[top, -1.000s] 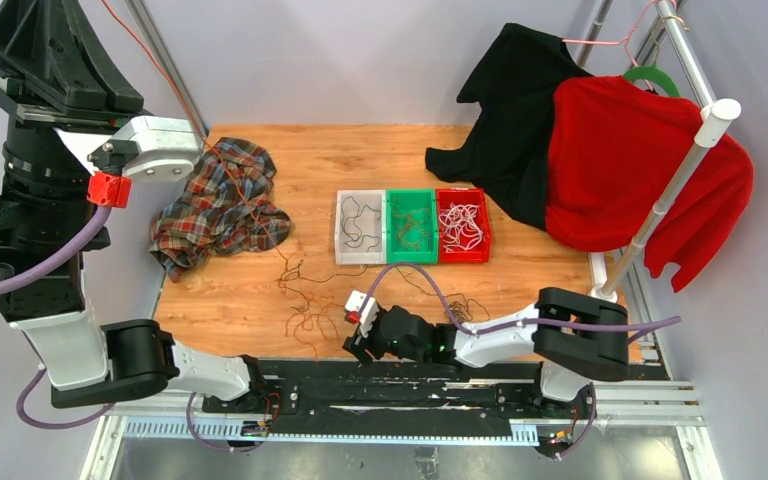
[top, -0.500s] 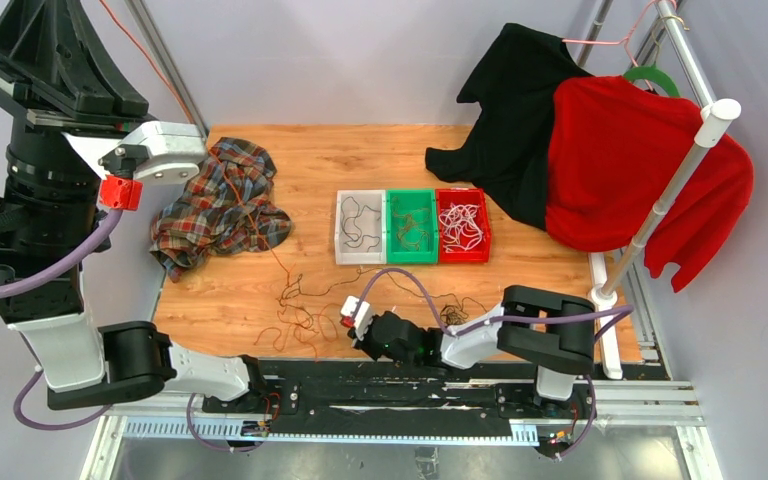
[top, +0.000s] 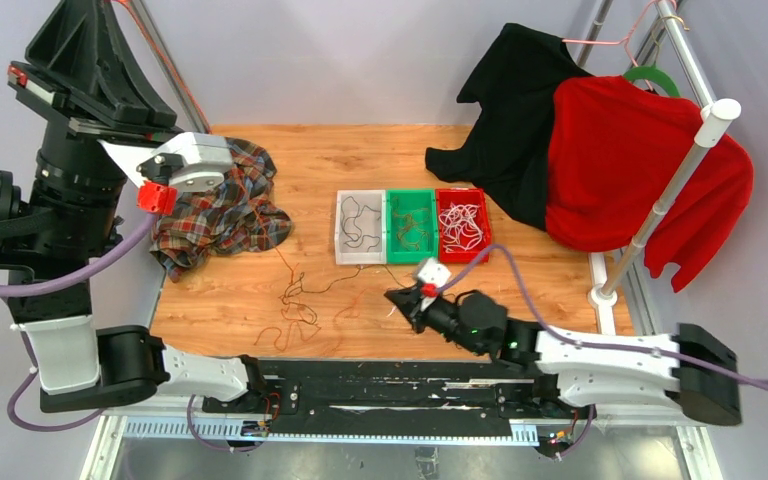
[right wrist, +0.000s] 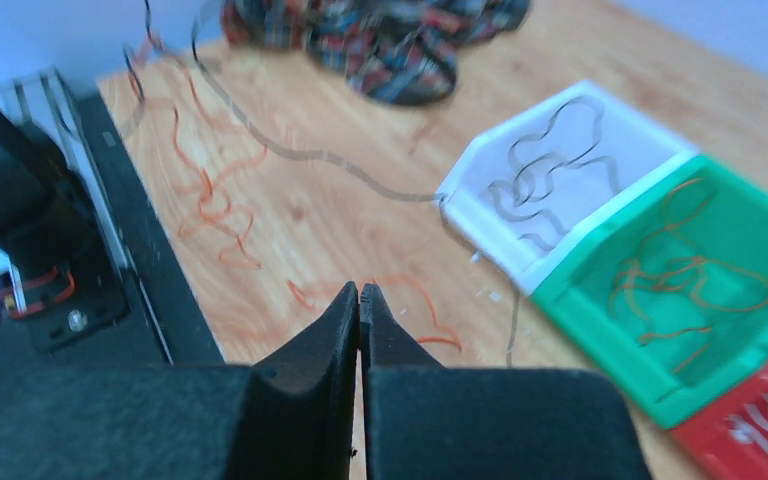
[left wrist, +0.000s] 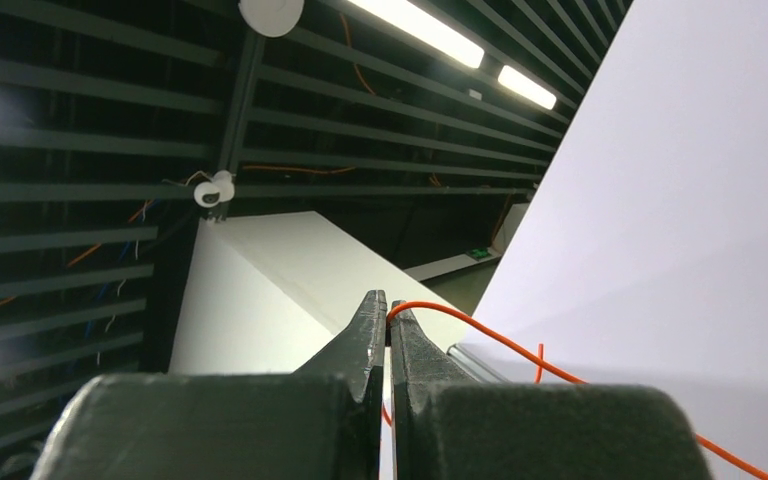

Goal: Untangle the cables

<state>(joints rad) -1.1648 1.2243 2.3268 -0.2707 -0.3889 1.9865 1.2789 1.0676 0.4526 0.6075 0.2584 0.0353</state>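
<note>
A loose tangle of thin orange and black cables (top: 305,305) lies on the wooden table (top: 360,155), left of centre. My left gripper (left wrist: 388,305) is raised high and shut on one orange cable (left wrist: 480,330). That orange cable (top: 175,85) slants down across the plaid cloth to the tangle. My right gripper (top: 397,298) hovers low over the table, right of the tangle, in front of the bins. The right gripper (right wrist: 359,290) is shut, with nothing visible between its tips. Orange strands (right wrist: 210,190) and a blurred black cable (right wrist: 300,155) lie beyond it.
Three small bins stand mid-table: white (top: 342,215) with black cables, green (top: 412,192) with orange ones, red (top: 463,259) with white ones. A plaid cloth (top: 222,205) lies at the left. Black (top: 510,110) and red garments (top: 630,170) hang on a rack at right.
The right gripper closed and its arm swung from left of centre to the right, toward the bins. The left arm shifted rightward with the orange cable; the tangle shifted slightly.
</note>
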